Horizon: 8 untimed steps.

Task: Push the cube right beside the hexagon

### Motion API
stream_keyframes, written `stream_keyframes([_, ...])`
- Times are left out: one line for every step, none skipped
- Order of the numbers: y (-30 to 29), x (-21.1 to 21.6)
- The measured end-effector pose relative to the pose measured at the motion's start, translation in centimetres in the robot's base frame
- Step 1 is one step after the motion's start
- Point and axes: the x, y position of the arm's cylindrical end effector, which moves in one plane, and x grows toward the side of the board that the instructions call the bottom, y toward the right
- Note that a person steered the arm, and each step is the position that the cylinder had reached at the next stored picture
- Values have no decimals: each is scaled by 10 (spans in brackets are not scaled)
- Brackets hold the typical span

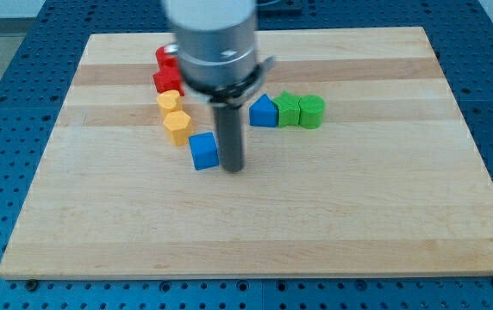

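Resting board: wooden board [315, 215] lies wide and bare below and right of the blocks.
Tool: my tip [232, 168] holds nothing, just right of the blue cube [203, 151].
Cube: touching the yellow hexagon [177, 126] at its upper left, near mid-board, far from edges.

Blurred pale grey cylinder at the view's top, smooth and wide, with a white upper part. Beneath it, a darker grey metal collar, ringed, with a small bracket jutting to the view's right. Below that, a straight dark grey rod, round in section, with a faint lighter sheen down one side, ending bluntly at my tip [232, 167]. No markings legible.
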Motion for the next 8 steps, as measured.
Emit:
stream_keyframes([15,0])
stream_keyframes([16,4])
stream_keyframes([-6,71])
stream_keyframes([-50,121])
stream_keyframes([-78,124])
stream_keyframes([-73,43])
stream_keyframes([-72,32])
stream_keyframes([-72,31])
